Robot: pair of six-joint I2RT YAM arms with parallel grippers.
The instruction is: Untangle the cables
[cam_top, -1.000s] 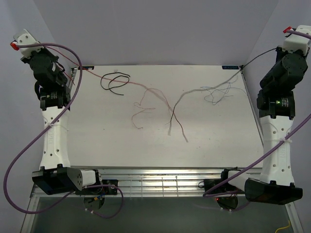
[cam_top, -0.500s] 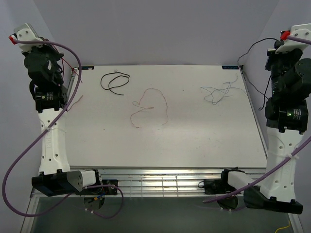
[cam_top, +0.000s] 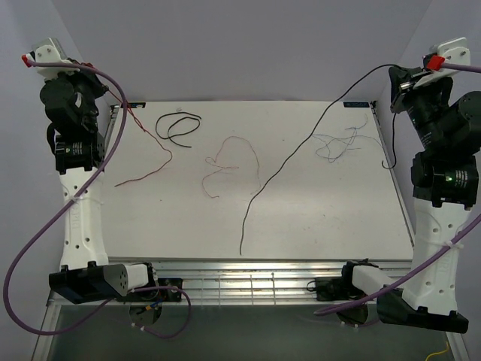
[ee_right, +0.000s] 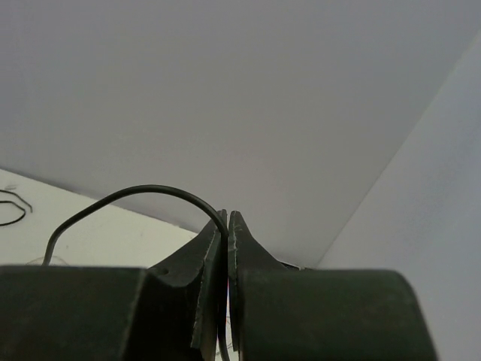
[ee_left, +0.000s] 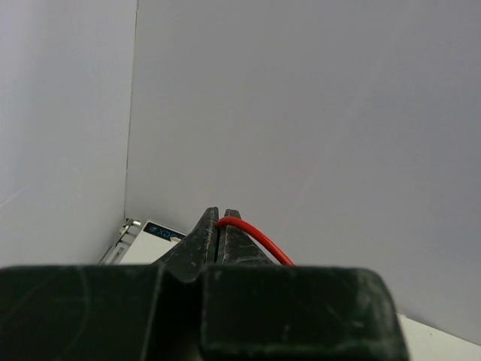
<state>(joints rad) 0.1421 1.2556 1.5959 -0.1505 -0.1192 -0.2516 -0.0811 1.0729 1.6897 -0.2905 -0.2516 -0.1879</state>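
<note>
My left gripper is raised at the table's back left corner, shut on the red cable, which trails down onto the table. In the left wrist view the shut fingertips pinch the red cable. My right gripper is raised at the back right, shut on a black cable that runs diagonally to the table's front middle. It also shows in the right wrist view at the shut gripper. A second black cable, the pale pink cable and the pale blue-grey cable lie apart.
The white table is closed in by pale walls at the back and both sides. A slatted metal rail runs along the front edge between the arm bases. Thick purple hoses hang off both arms.
A second ago the red and black cables lay crossed with the pink one mid-table. Both grippers kept hold of them and moved inward; now their free ends trail back across the table, separate.
</note>
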